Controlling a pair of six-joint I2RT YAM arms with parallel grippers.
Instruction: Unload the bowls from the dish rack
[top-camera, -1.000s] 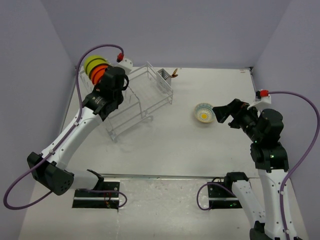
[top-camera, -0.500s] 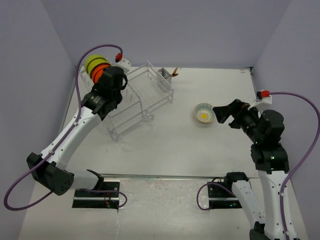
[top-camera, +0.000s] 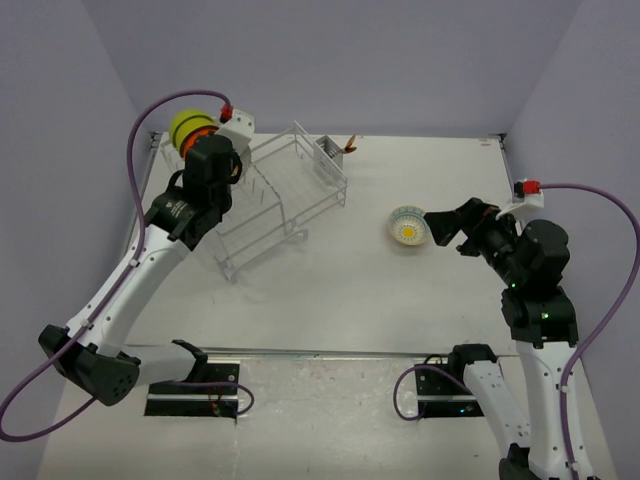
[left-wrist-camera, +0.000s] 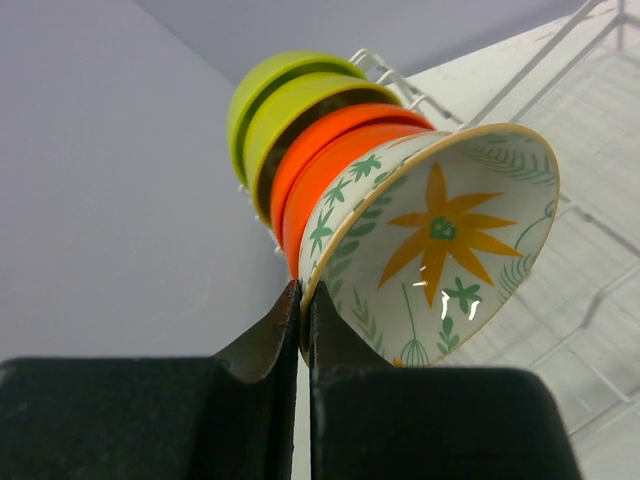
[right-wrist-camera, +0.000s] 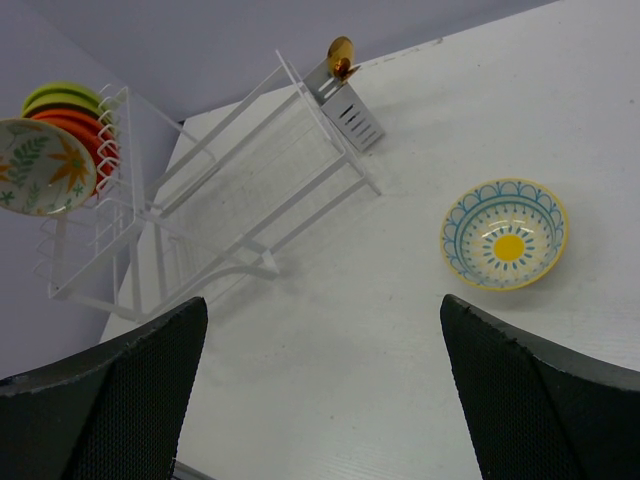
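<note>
My left gripper (left-wrist-camera: 303, 300) is shut on the rim of a cream bowl (left-wrist-camera: 440, 240) with an orange flower and green leaves inside. That bowl stands on edge at the front of a row in the white dish rack (top-camera: 280, 195). Orange bowls (left-wrist-camera: 340, 150) and lime-green bowls (left-wrist-camera: 290, 95) stand behind it. From above, the left gripper (top-camera: 205, 160) covers the cream bowl at the rack's left end. The right wrist view shows the cream bowl (right-wrist-camera: 45, 165) at far left. My right gripper (top-camera: 445, 225) hangs open beside a blue-and-yellow bowl (top-camera: 408, 228) resting on the table.
A small grey cutlery basket (top-camera: 330, 160) sits at the rack's right end with an orange utensil (right-wrist-camera: 340, 55) in it. Purple walls close in on the left, back and right. The rack stands at an angle at the table's back left.
The left jaws have closed onto the cream bowl's rim, and the left wrist has shifted a little left and back. The right arm has not moved.
</note>
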